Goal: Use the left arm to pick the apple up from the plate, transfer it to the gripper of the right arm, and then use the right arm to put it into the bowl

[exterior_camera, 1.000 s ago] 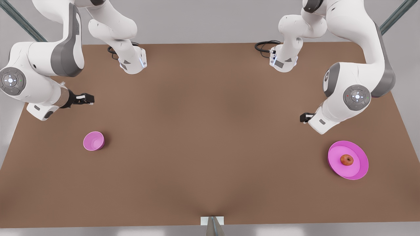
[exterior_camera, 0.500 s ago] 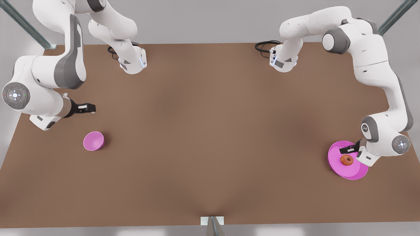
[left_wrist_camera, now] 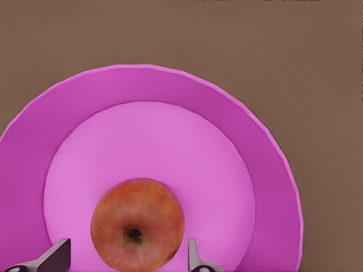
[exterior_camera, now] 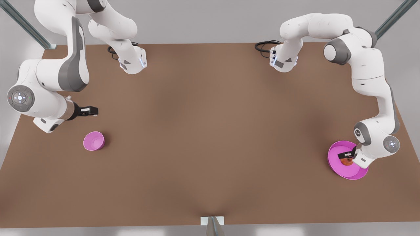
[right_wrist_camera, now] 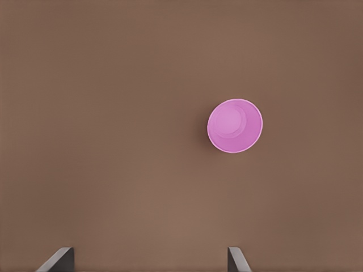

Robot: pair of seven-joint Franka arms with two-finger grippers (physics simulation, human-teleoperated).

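Hovering at the front view's lower right, the left gripper point(exterior_camera: 347, 156) is sitting over the apple point(left_wrist_camera: 138, 224) with its jaws spread, one finger on either side of the fruit and not touching it; the apple is lying in the middle of the plate point(left_wrist_camera: 249, 141) on the brown desk point(exterior_camera: 210, 131); the right gripper point(exterior_camera: 92, 111) is waiting at the front view's left, jaws spread, above the desk near the bowl point(exterior_camera: 93, 141).
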